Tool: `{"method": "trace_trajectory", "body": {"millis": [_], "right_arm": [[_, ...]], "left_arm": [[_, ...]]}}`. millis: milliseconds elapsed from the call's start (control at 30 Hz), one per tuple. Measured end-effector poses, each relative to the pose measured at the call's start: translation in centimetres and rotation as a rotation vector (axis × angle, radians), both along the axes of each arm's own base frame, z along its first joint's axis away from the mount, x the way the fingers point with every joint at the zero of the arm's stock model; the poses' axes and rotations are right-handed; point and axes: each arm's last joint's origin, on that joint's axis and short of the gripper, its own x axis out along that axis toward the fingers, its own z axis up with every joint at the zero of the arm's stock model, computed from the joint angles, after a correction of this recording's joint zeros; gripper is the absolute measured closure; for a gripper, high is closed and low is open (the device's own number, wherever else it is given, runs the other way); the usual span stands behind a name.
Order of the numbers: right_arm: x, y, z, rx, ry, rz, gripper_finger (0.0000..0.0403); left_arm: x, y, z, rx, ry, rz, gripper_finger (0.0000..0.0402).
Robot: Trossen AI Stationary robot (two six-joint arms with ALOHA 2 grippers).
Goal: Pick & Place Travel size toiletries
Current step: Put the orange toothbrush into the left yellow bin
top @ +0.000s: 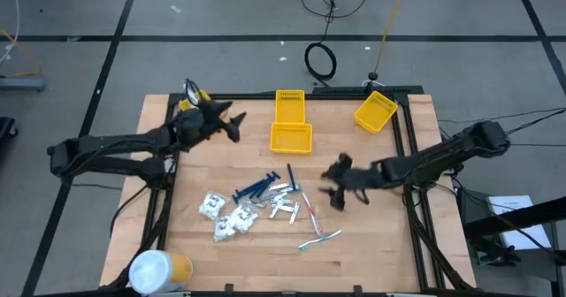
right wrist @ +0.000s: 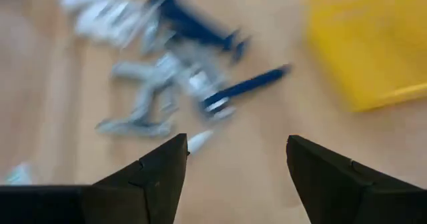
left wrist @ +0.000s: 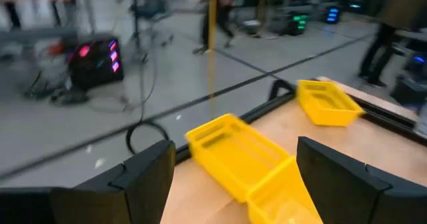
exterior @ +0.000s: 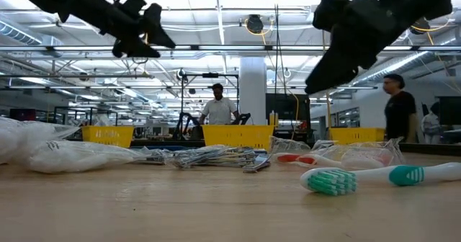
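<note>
The travel size toiletries lie in a loose pile on the wooden table's middle: dark blue razors, white crinkly packets, silvery tubes and a thin toothbrush at the near right. My left gripper hangs open above the table's far left part, pointing toward the yellow bins. My right gripper hangs open above the table just right of the pile. In its wrist view the razors lie ahead of its spread fingers. Neither gripper has anything between its fingers.
Two yellow bins stand together at the far middle and a third at the far right. A large white-and-yellow cylinder stands at the near left corner. People show in the room beyond the table.
</note>
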Motion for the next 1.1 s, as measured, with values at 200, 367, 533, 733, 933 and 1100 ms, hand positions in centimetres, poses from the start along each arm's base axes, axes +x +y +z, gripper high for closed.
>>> {"method": "trace_trajectory", "body": {"millis": [200, 367, 533, 733, 933, 1100], "right_arm": [[2.8, 4.8, -1.7, 0.092, 0.194, 0.017, 0.0161], [5.0, 8.2, -3.2, 0.119, 0.252, 0.022, 0.0161], [5.9, 9.7, -5.4, 0.124, 0.349, -0.028, 0.0161], [4.6, 8.5, -7.0, 0.035, 0.551, -0.135, 0.0161], [4.2, 7.5, -7.2, 0.002, 0.638, -0.114, 0.0166], [4.2, 7.2, -7.2, 0.031, 0.678, -0.079, 0.0217]], "left_arm": [[1.3, -0.8, -0.1, 0.029, -0.039, -0.02, 0.0094], [2.3, -0.9, -1.3, -0.054, -0.046, -0.02, 0.0094], [3.3, -1.1, -2.7, -0.159, -0.061, -0.012, 0.0094], [4.1, -1.3, -3.8, -0.179, -0.032, -0.02, 0.0094], [4.4, -0.9, -3.9, -0.116, -0.011, -0.022, 0.0094], [4.3, -0.5, -3.7, -0.112, -0.031, -0.007, 0.0094]]}}
